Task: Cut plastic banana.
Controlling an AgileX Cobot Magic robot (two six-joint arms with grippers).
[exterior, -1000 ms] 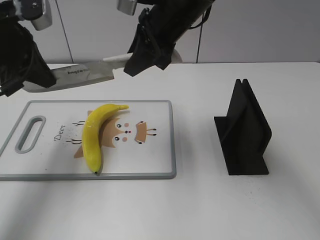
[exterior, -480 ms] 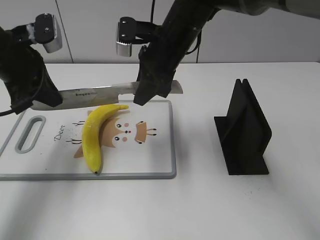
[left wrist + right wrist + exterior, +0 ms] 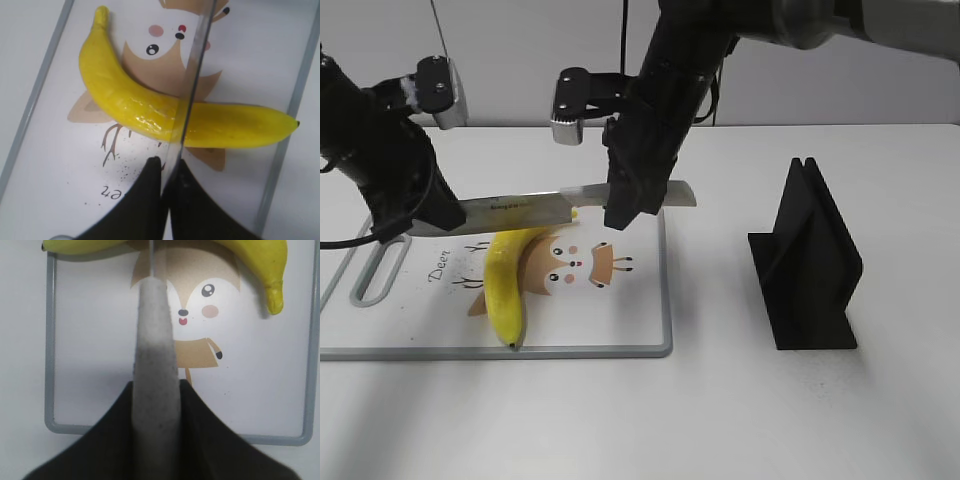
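The plastic banana (image 3: 505,280) lies whole on a white cutting board (image 3: 640,290) with a deer drawing. A large knife (image 3: 520,208) hangs level just above the banana's stem end, held at both ends. My left gripper (image 3: 425,215) is shut on the blade's tip end. My right gripper (image 3: 625,205) is shut on the grey handle. In the left wrist view the blade (image 3: 197,65) runs edge-on from the jaws (image 3: 169,165) across the banana's middle (image 3: 130,102). In the right wrist view the handle (image 3: 154,340) sits between the jaws (image 3: 155,390), with the banana (image 3: 260,260) at the top.
A black knife stand (image 3: 810,265) is on the white table to the right of the board. The board's handle slot (image 3: 380,265) is at its left end, under my left arm. A wall is behind the table.
Both arms have come down and towards the front with the knife. The blade has gone from behind the board to just over the banana's stem end. The banana has not moved.
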